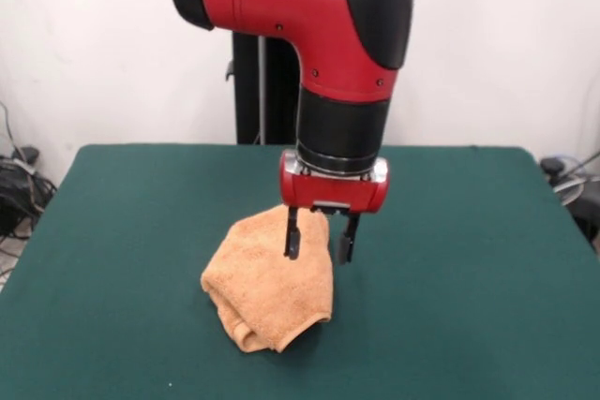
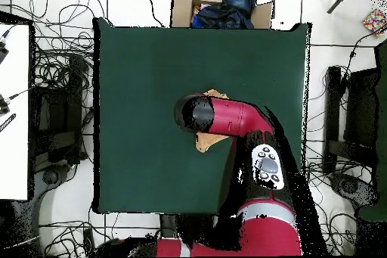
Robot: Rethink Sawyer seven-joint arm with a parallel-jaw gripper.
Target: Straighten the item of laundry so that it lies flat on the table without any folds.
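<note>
The orange-tan towel (image 1: 268, 278) lies bunched and folded over on the dark green table (image 1: 122, 231), near its middle. No stripe bands or tag show. My gripper (image 1: 319, 243) hangs straight down from the red arm, its two black fingers (image 1: 292, 236) open, well above the towel's near right part, not holding it. In the overhead view the arm covers most of the towel (image 2: 208, 141); only small tan corners show beside the arm, and the gripper itself is hidden there. The table (image 2: 143, 81) spreads wide around it.
A cardboard box with dark cloth (image 2: 223, 5) stands beyond the table's far edge in the overhead view. Cables lie on the floor around the table. A white surface (image 2: 13, 111) is at the left. The black pedestal (image 1: 262, 91) stands behind the table.
</note>
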